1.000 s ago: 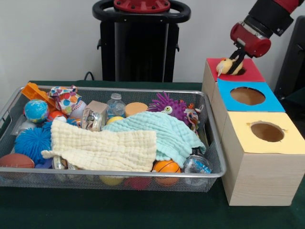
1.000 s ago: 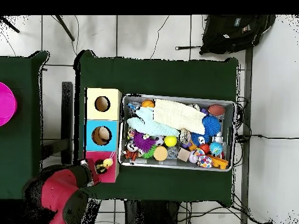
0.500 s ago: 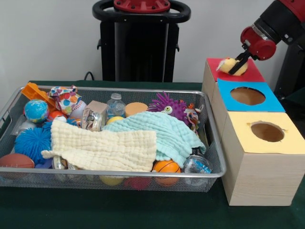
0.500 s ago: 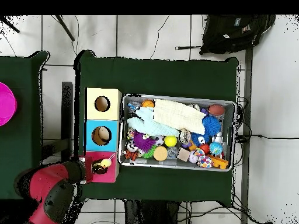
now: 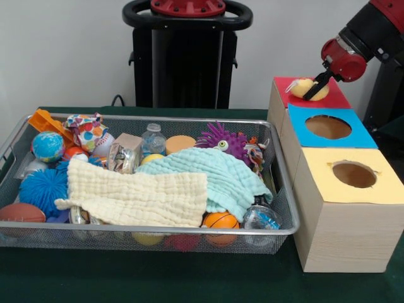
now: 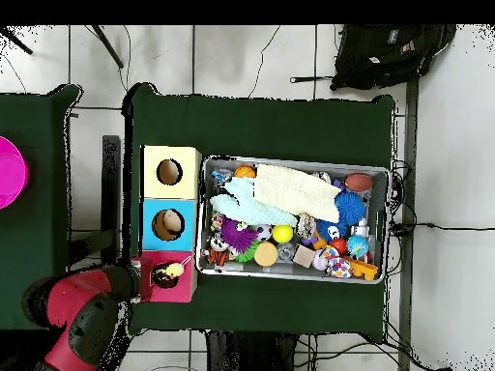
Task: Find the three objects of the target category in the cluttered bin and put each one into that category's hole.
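Green cloth shows bare round the wire bin (image 5: 281,189), which sits just beside the row of three boxes, red box (image 5: 328,96) farthest back, w/ open air above the boxes. Red-black arm (image 5: 369,28) slants down from upper right, gripper (image 5: 314,90) low over the red top, tips dark; they're closed on the toy. Yellow plush toy (image 5: 302,87) rests at the red box's hole, touching the gripper tips.

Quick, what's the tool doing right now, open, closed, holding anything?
Tool: at the yellow plush toy sitting in the red box's hole; it is closed on the toy.
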